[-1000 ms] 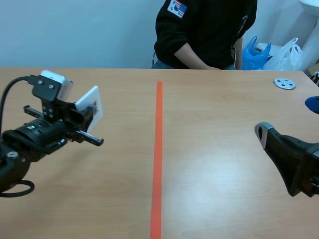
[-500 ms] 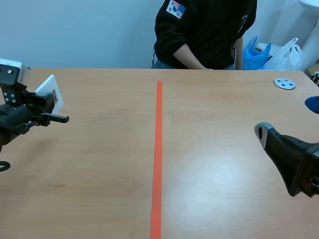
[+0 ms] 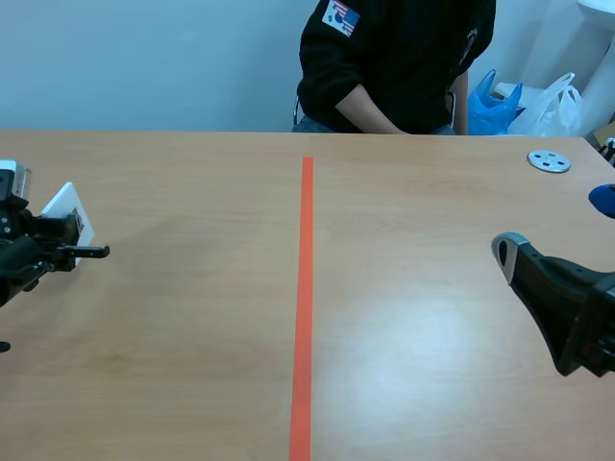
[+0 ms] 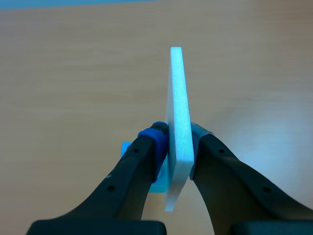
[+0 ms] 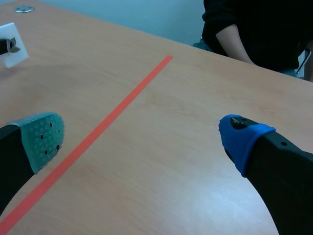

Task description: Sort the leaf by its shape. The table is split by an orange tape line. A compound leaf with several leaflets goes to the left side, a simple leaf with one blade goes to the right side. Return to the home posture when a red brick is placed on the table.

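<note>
white card (image 3: 69, 211), thin and foam-like, taken to be the leaf card; its printed face reads in no view, so the leaf's shape cannot be told.
held: clamped edge-on between the pads of the left gripper (image 4: 177, 142), apparently clear of the table (image 3: 432, 211), far on the left side of the orange tape line (image 3: 304, 288), near the table's left edge.
change: over the last second the left arm has carried the card from the middle of the left half outward and lower, toward that edge; grip unchanged.
right gripper (image 5: 142, 138): fingers wide apart, nothing between them, low over the right side, not moved.
person (image 3: 404, 58): seated across the table.
red brick: none seen.
judgement: the card is being filed as a compound leaf; setting it down on the left side is the step outstanding.
</note>
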`<action>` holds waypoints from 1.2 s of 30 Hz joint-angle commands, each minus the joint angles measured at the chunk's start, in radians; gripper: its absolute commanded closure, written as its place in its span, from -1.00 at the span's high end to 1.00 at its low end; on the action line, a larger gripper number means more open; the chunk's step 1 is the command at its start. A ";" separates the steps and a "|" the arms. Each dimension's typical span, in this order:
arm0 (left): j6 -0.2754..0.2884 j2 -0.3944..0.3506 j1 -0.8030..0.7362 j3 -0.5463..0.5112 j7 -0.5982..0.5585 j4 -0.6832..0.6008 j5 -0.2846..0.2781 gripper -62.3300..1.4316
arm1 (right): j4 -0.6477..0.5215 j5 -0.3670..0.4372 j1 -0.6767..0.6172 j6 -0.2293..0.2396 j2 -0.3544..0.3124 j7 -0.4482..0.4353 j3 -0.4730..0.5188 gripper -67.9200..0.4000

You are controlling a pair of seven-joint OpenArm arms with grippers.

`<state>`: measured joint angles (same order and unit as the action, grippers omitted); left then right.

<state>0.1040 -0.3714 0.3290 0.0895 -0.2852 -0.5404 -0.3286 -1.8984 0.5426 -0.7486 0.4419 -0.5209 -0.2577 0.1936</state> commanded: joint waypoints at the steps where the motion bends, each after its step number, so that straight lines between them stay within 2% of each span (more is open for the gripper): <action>1: -0.005 -0.014 0.009 -0.002 -0.037 0.001 -0.013 -0.71 | -0.021 0.012 -0.002 0.001 -0.002 -0.022 0.010 1.00; 6: -0.004 -0.014 0.009 -0.002 -0.076 0.053 -0.013 -0.71 | -0.021 0.017 -0.002 0.005 -0.002 -0.022 0.010 1.00; 11: 0.002 -0.011 0.003 -0.002 -0.074 0.057 -0.013 -0.51 | -0.021 0.029 -0.002 0.027 -0.002 -0.022 0.010 1.00; 15: 0.003 -0.012 0.003 -0.002 -0.074 0.057 -0.013 -0.40 | -0.021 0.035 -0.002 0.027 -0.002 -0.021 0.010 1.00; 17: 0.003 -0.012 0.003 -0.002 -0.074 0.057 -0.012 -0.23 | -0.021 0.035 -0.002 0.027 -0.002 -0.021 0.010 1.00; 22: 0.002 -0.014 0.003 -0.002 -0.119 0.057 -0.012 0.49 | -0.021 0.035 -0.002 0.027 -0.002 -0.021 0.010 1.00; 24: 0.002 -0.018 0.003 -0.002 -0.143 0.050 -0.013 0.72 | -0.021 0.035 -0.002 0.027 -0.002 -0.021 0.010 1.00; 28: 0.007 -0.043 -0.006 -0.002 -0.094 -0.008 -0.069 0.76 | -0.021 0.034 -0.002 0.027 -0.002 -0.021 0.010 1.00; 31: 0.049 -0.080 -0.034 -0.002 -0.013 -0.106 -0.101 0.86 | -0.021 0.034 -0.002 0.027 -0.002 -0.021 0.010 1.00; 33: 0.094 -0.112 -0.066 -0.002 0.033 -0.198 -0.103 0.99 | -0.021 0.034 -0.002 0.027 -0.002 -0.021 0.010 1.00; 36: 0.177 -0.152 -0.130 -0.015 0.092 -0.354 -0.111 1.00 | -0.021 0.034 -0.002 0.027 -0.002 -0.021 0.010 1.00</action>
<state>0.2680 -0.5121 0.2054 0.0906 -0.1883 -0.8574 -0.4290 -1.8984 0.5663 -0.7486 0.4683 -0.5209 -0.2611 0.1936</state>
